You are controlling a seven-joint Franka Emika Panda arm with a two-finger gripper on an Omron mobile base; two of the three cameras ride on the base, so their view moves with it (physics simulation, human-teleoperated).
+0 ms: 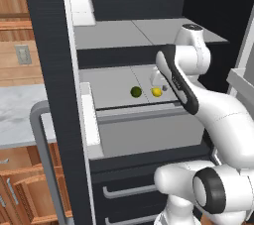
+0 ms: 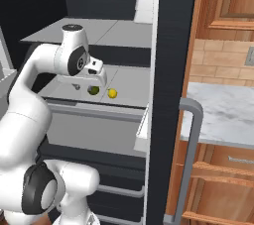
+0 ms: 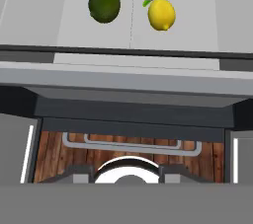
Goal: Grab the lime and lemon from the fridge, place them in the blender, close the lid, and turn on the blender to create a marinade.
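The fridge (image 1: 49, 70) stands open. On its middle pale grey shelf (image 1: 109, 87) the dark green lime (image 1: 136, 91) (image 2: 93, 90) (image 3: 104, 4) and the yellow lemon (image 1: 157, 91) (image 2: 112, 93) (image 3: 161, 14) lie side by side, a little apart. My gripper (image 1: 159, 81) (image 2: 84, 86) (image 3: 126, 172) hangs out in front of that shelf's front edge, still short of the two fruits and touching neither. In the hand view its fingertips stand apart with nothing between them. The blender and the lid are out of view.
An upper shelf (image 1: 129, 33) lies above the hand. White door bins (image 1: 92, 120) (image 2: 141, 135) and the grey bar handle (image 1: 42, 140) (image 2: 191, 135) flank the opening. Fridge drawers (image 1: 129, 189) sit below. A marble counter (image 1: 20, 115) (image 2: 223, 115) and wooden cupboards lie outside.
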